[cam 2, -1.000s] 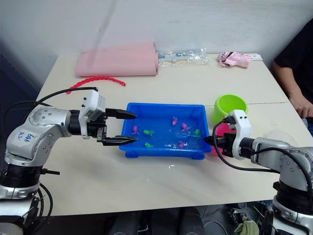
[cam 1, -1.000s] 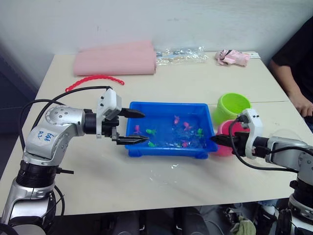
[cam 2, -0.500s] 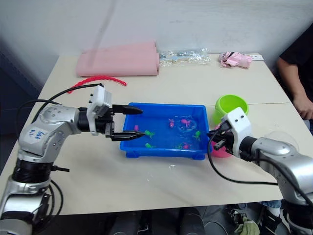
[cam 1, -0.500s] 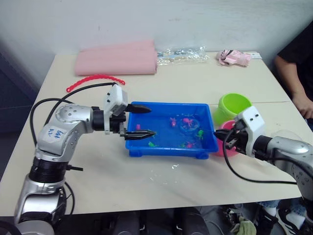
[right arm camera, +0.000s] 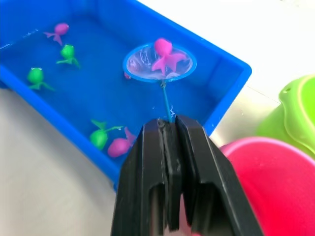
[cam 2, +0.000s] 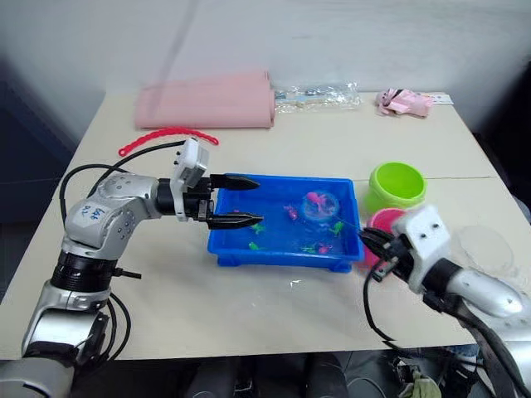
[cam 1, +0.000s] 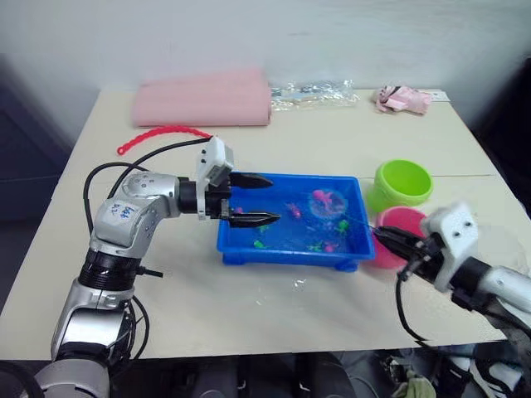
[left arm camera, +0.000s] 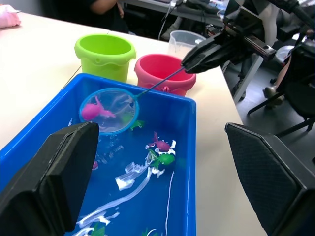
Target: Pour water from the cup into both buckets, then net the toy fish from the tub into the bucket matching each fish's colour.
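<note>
Across the pale table, the right gripper (right arm camera: pixel 167 129) pinched the net's (right arm camera: pixel 159 62) thin, whippy handle; its light pink fish (right arm camera: pixel 165 55) could slide. The left gripper (cam 1: pixel 253 199) stood spread.

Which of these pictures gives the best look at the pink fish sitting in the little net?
The right wrist view: the pink fish lies plainly in the net, seen from above over the tub. The left wrist view shows it side-on; in the eye views it is a small pink spot.

Pink fish (right arm camera: pixel 165 54) in blue-rimmed net (right arm camera: pixel 159 62)
</note>
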Motion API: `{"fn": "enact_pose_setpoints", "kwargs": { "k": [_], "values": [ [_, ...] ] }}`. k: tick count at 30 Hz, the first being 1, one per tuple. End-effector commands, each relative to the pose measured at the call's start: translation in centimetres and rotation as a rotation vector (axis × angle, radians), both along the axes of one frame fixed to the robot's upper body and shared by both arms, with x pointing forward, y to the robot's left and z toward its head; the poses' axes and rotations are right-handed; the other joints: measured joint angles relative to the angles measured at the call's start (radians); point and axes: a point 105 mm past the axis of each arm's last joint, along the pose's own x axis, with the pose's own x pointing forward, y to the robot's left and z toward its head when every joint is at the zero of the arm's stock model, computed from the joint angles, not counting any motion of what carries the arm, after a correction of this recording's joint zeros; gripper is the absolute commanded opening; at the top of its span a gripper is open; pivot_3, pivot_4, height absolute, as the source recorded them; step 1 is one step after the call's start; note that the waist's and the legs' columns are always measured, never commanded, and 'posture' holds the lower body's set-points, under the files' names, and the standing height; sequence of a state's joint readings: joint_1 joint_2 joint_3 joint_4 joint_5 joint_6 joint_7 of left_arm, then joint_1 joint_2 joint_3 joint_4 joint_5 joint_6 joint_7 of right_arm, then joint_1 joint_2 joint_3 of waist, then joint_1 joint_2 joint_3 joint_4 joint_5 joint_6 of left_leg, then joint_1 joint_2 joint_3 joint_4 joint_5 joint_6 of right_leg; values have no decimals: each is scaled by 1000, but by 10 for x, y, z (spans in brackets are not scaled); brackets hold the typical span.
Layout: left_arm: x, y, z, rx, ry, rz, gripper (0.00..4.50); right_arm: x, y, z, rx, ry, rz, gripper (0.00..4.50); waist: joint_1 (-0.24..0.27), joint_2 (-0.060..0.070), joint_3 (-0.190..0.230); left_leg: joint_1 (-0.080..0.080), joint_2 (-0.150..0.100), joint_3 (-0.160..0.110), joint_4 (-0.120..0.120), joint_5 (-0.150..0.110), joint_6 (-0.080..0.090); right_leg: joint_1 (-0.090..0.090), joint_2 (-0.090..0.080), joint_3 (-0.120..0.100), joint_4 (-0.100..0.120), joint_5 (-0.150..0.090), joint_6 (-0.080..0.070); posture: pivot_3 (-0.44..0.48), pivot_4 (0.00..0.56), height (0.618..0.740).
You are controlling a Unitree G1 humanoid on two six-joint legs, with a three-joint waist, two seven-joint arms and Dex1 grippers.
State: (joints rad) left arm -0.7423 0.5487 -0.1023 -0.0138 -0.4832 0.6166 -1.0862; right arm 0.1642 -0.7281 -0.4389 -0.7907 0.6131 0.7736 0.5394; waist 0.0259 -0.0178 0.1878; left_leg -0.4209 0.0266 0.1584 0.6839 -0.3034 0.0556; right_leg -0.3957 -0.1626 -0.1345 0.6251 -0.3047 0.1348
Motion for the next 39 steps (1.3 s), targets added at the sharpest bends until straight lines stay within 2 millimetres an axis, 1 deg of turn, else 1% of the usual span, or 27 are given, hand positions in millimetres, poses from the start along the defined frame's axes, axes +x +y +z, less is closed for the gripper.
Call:
{"fn": "enact_pose_setpoints", "kwargs": {
  "k": [1,6,8,10,13,15,16,17,18,19,21,24,26,27,28,31,34,38,39],
  "values": [
    [-6,-11,5,1,-33,-87,4469,-21,-7,25,24,-100,-32,0,0,0,0,0,0,0,0,0,0,0,0,0,0,0,0,0,150,738],
    [-7,-20,2,5,-34,-158,4469,-48,-28,33,18,-107,-135,0,0,0,0,1,0,-1,1,0,0,1,0,0,1,0,0,0,150,738],
    [-5,-27,1,2,-40,-186,4469,-60,-40,35,-42,-103,-187,0,0,0,0,1,0,-1,1,0,0,1,0,0,1,0,0,0,150,738],
    [-3,-32,0,-2,-42,-211,4469,-67,-51,37,-77,-100,-241,0,0,0,0,1,0,-1,0,0,1,1,0,0,0,0,0,0,150,738],
    [-3,-39,-1,-5,-50,-245,4469,-72,-70,38,-189,-101,-332,0,0,0,-1,2,0,-1,1,0,1,2,0,1,0,0,0,0,150,738],
    [-2,-40,-1,-8,-53,-256,4469,-74,-75,38,-243,-104,-356,0,-2,0,-1,2,0,-1,1,0,1,1,0,1,1,0,0,0,150,738],
    [-2,-42,0,-10,-54,-262,4469,-74,-80,38,-378,-119,-356,0,-3,0,-1,2,0,-1,1,0,1,1,0,1,1,0,0,0,150,738],
    [-1,-43,0,-11,-55,-266,4469,-75,-82,38,-477,-127,-345,0,-2,1,-1,2,0,-1,1,0,1,1,0,1,1,0,0,0,150,738],
    [0,-45,0,-13,-55,-269,4469,-75,-85,38,-630,-150,-323,0,-2,1,-1,1,-1,0,0,0,1,0,0,1,1,0,0,0,150,738],
    [0,-45,1,-14,-55,-272,4469,-75,-86,38,-748,-169,-296,0,-2,1,-1,1,0,0,0,0,1,1,0,1,0,0,0,0,150,738],
    [1,-46,1,-15,-58,-273,4469,-74,-88,38,-871,-198,-260,0,-2,1,-1,1,-1,0,0,0,1,1,0,1,1,0,0,0,150,738],
    [2,-45,1,-13,-61,-273,4469,-73,-95,38,-1047,-243,-234,0,-3,1,-1,1,0,0,1,0,1,1,0,1,1,0,0,0,150,738],
    [2,-45,1,-11,-65,-270,4469,-71,-95,43,-1254,-315,-153,0,-3,1,-1,1,0,0,1,0,1,1,0,1,1,0,0,0,150,738],
    [3,-44,2,-10,-67,-269,4469,-70,-94,43,-1327,-338,-109,0,-3,1,-1,1,0,0,1,0,1,1,0,1,1,0,0,0,150,738],
    [3,-44,2,-8,-69,-265,4469,-69,-95,43,-1360,-353,-92,0,-3,1,-1,1,0,0,1,1,0,1,0,1,1,0,0,0,150,738],
    [4,-43,2,-4,-72,-258,4469,-69,-98,44,-1363,-385,-90,0,-3,1,-1,2,0,0,1,1,0,1,0,1,1,0,0,0,150,738],
    [5,-41,2,1,-72,-249,4469,-70,-98,39,-1437,-383,-2,0,-3,1,-1,2,0,0,1,1,0,1,0,1,1,0,0,0,150,738],
    [6,-38,2,5,-74,-232,4469,-70,-95,38,-1522,-418,99,0,-5,1,-1,2,0,-1,1,1,0,2,0,1,0,0,0,0,150,738],
    [7,-38,2,5,-74,-229,4469,-70,-96,38,-1518,-421,99,0,-5,1,-1,2,0,0,1,1,0,2,0,1,1,0,0,0,150,738]
  ]
}}
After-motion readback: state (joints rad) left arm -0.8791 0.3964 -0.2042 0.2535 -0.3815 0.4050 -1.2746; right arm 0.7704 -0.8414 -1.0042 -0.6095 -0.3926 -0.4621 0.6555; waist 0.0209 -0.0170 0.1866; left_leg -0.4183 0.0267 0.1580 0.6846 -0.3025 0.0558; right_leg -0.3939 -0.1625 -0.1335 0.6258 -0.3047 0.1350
